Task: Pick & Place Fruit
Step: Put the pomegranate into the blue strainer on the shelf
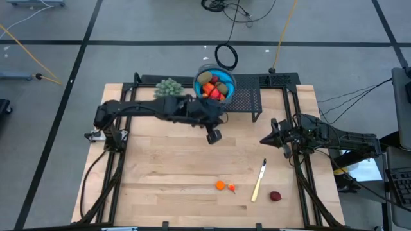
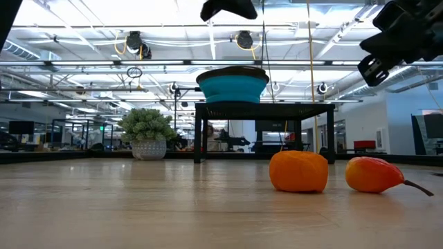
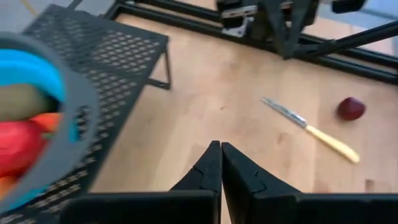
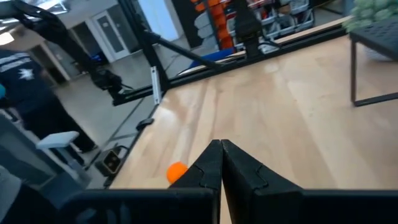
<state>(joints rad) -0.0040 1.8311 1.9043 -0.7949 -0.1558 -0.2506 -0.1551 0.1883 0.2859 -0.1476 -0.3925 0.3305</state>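
Note:
The blue bowl (image 1: 215,83) stands on a black mesh stand (image 1: 247,99) at the far side and holds several fruit pieces: red-orange (image 1: 214,92), olive-green (image 1: 222,86) and orange. On the wood near the near edge lie two small orange pieces (image 1: 220,186) (image 2: 298,171), (image 1: 231,188) (image 2: 374,174) and a dark red round fruit (image 1: 275,196) (image 3: 351,109). My left gripper (image 1: 214,135) (image 3: 221,155) hangs shut above the table, just on the near side of the bowl. My right gripper (image 1: 266,139) (image 4: 221,152) is shut and waits at the right side, above the wood.
A knife with a pale handle (image 1: 259,181) (image 3: 308,127) lies between the orange pieces and the dark red fruit. The bushy pale-green plant (image 1: 168,86) (image 2: 147,131) stands left of the bowl. Black frame rails (image 1: 302,167) run along the table's sides.

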